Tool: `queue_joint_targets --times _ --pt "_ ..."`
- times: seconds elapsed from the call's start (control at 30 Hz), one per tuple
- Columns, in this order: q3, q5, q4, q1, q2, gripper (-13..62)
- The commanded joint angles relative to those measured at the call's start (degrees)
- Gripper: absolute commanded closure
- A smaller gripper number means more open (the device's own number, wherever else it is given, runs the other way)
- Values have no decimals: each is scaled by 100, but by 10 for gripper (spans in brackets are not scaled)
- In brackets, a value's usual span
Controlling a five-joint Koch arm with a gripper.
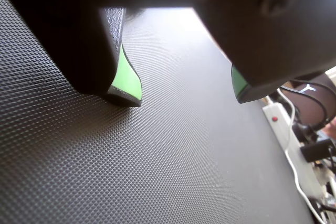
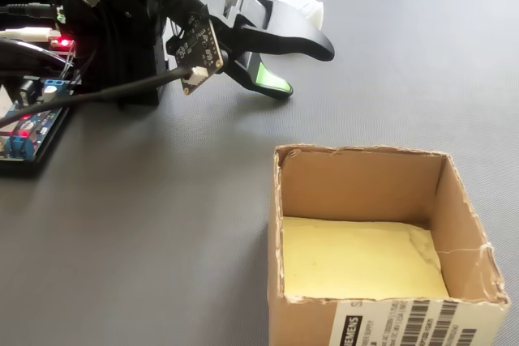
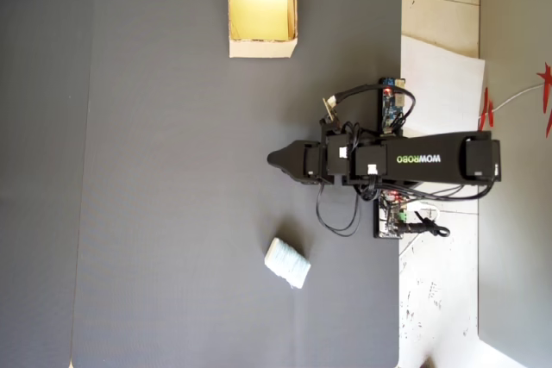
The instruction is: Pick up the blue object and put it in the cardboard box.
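The blue object [image 3: 286, 262] is a pale ribbed pad lying on the dark mat, apart from the arm in the overhead view. The fixed view shows only part of the blue object [image 2: 302, 4], behind the jaws. My gripper [image 3: 274, 159] hangs low over bare mat, between the pad and the cardboard box [image 3: 263, 47]. In the wrist view my gripper [image 1: 184, 94] is open, and nothing but mat shows between its green pads [image 1: 127, 80]. In the fixed view the gripper [image 2: 304, 70] is beyond the cardboard box [image 2: 357, 184], whose inside looks yellowish.
Circuit boards and cables [image 2: 24, 131] lie beside the arm's base. The same circuit boards [image 3: 392, 109] sit at the mat's right edge in the overhead view, near a white sheet [image 3: 440, 75]. A white power strip [image 1: 277, 121] lies off the mat.
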Motion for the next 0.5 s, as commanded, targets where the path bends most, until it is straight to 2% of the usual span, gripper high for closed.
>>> queue_joint_targets --times 0.0,0.47 --pt "229 44 624 18 483 153" --pt "220 545 580 -580 483 156"
